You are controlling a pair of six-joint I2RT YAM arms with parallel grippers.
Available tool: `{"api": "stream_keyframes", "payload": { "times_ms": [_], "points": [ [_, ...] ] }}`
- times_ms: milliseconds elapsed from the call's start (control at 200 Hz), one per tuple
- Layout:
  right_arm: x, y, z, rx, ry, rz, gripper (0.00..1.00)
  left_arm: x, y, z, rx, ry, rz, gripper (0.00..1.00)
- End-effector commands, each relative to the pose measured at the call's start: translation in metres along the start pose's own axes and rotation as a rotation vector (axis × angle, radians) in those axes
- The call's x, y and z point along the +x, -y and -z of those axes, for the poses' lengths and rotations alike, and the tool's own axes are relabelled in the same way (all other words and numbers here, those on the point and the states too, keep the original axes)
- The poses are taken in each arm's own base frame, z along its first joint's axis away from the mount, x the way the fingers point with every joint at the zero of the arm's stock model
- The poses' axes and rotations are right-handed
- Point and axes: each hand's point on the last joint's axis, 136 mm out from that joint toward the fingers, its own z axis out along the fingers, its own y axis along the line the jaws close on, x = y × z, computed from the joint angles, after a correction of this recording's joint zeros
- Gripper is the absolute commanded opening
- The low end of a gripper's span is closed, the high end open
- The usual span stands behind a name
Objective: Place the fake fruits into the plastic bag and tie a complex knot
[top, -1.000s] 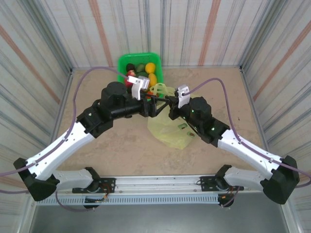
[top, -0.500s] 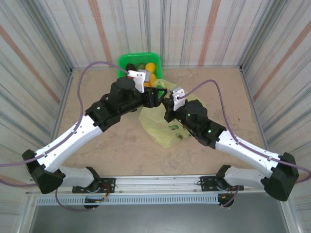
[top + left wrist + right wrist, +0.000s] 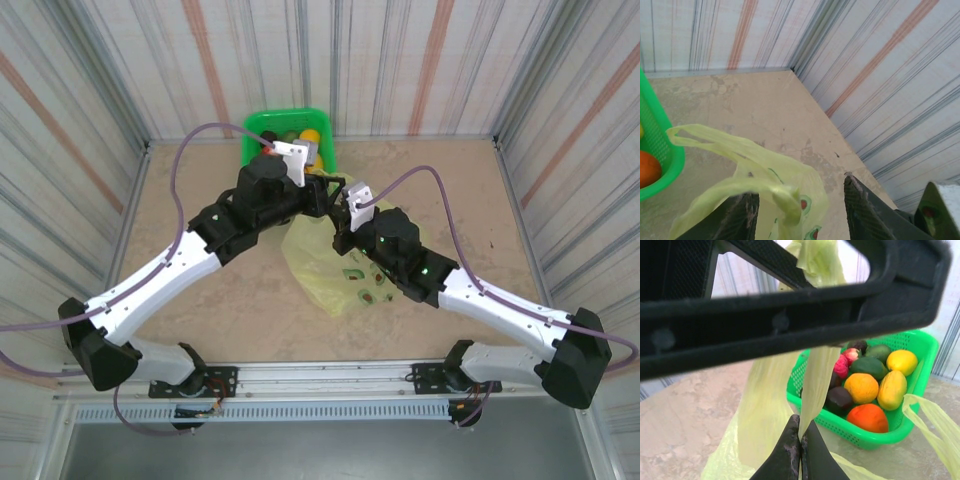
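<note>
Left hand point(image 3: 799, 204): closing, half open, plastic bag point(image 3: 755, 170) handle between.
Right hand point(image 3: 801, 435): pinched on bag strip.
Fake fruits point(image 3: 862, 387): held in basket point(image 3: 920, 347).

The arms are crowding the middle; the table's flanks are lying open.

You are getting clear passage over the bare table point(image 3: 480, 200) to the right of the plastic bag point(image 3: 315, 270) and along its left flank. In the middle both arms are meeting just above the bag, leaving no gap between them. The left gripper point(image 3: 799, 200) is closing with fingers still apart, but a handle strip point(image 3: 760, 182) is hanging in that gap. Its black body is spanning the space right above the right gripper point(image 3: 801, 437), whose closed tips are pinching another strip running up through it. The green basket point(image 3: 283, 113) of fake fruits point(image 3: 862, 387) is blocking the far side, just beside the bag, and striped walls point(image 3: 560, 100) are hemming every edge but the near one.
</note>
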Motion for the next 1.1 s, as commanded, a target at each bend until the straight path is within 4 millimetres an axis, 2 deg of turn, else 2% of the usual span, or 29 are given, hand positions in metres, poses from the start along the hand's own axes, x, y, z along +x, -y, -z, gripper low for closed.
{"api": "stream_keyframes", "payload": {
  "times_ms": [0, 155, 281, 301, 321, 366, 406, 466, 526, 606, 646, 656, 676, 761, 867, 907, 917, 997, 1057, 1092],
  "points": [
    [-0.013, 0.001, 0.000, 0.017, 0.048, 0.013, 0.00, -0.014, 0.011, 0.001, 0.054, 0.035, 0.002, 0.44],
    [-0.013, 0.002, -0.001, 0.024, 0.054, 0.005, 0.00, -0.011, 0.010, -0.002, 0.064, 0.028, 0.007, 0.29],
    [-0.009, 0.004, -0.003, 0.035, 0.042, 0.000, 0.00, -0.015, 0.013, -0.001, 0.092, 0.024, -0.030, 0.00],
    [-0.008, 0.005, -0.003, 0.040, 0.037, -0.003, 0.00, -0.016, 0.013, -0.001, 0.096, 0.018, -0.044, 0.00],
    [-0.007, 0.006, -0.004, 0.042, 0.031, -0.009, 0.08, -0.017, 0.012, 0.001, 0.098, 0.012, -0.057, 0.00],
    [-0.005, 0.008, -0.004, 0.045, 0.019, -0.020, 0.32, -0.021, 0.009, 0.004, 0.101, 0.001, -0.076, 0.00],
    [-0.004, 0.009, -0.003, 0.043, 0.006, -0.019, 0.46, -0.025, 0.005, 0.007, 0.115, -0.005, -0.080, 0.00],
    [-0.004, 0.008, 0.003, 0.024, 0.005, -0.017, 0.59, -0.029, 0.000, 0.013, 0.146, -0.007, -0.076, 0.00],
    [-0.004, 0.006, 0.012, -0.018, 0.009, -0.028, 0.64, -0.033, -0.006, 0.020, 0.176, -0.008, -0.068, 0.00],
    [-0.005, 0.005, 0.028, -0.069, 0.015, -0.067, 0.65, -0.037, -0.014, 0.029, 0.208, 0.004, -0.060, 0.00],
    [0.003, 0.005, 0.031, -0.087, -0.007, -0.093, 0.63, -0.040, -0.016, 0.032, 0.227, 0.009, -0.060, 0.00],
    [-0.001, 0.005, 0.037, -0.092, 0.007, -0.101, 0.62, -0.041, -0.017, 0.033, 0.230, 0.010, -0.060, 0.00],
    [0.002, 0.005, 0.040, -0.100, 0.001, -0.112, 0.60, -0.042, -0.016, 0.035, 0.239, 0.011, -0.064, 0.00],
    [0.036, -0.002, 0.044, -0.147, -0.073, -0.135, 0.48, -0.049, -0.009, 0.040, 0.277, 0.013, -0.098, 0.00],
    [0.094, -0.010, 0.039, -0.163, -0.160, -0.157, 0.34, -0.055, 0.011, 0.045, 0.368, 0.002, -0.138, 0.00],
    [0.106, -0.014, 0.038, -0.170, -0.160, -0.166, 0.30, -0.057, 0.018, 0.048, 0.396, 0.003, -0.152, 0.00],
    [0.115, -0.015, 0.034, -0.168, -0.179, -0.167, 0.30, -0.058, 0.020, 0.048, 0.401, 0.005, -0.157, 0.00],
    [0.139, -0.021, 0.021, -0.155, -0.204, -0.170, 0.30, -0.060, 0.035, 0.054, 0.447, 0.013, -0.189, 0.00],
    [0.149, -0.020, 0.006, -0.125, -0.205, -0.190, 0.37, -0.061, 0.050, 0.061, 0.509, 0.010, -0.218, 0.00],
    [0.153, -0.019, -0.004, -0.108, -0.204, -0.216, 0.39, -0.062, 0.062, 0.066, 0.559, 0.006, -0.238, 0.00]
  ]
}}
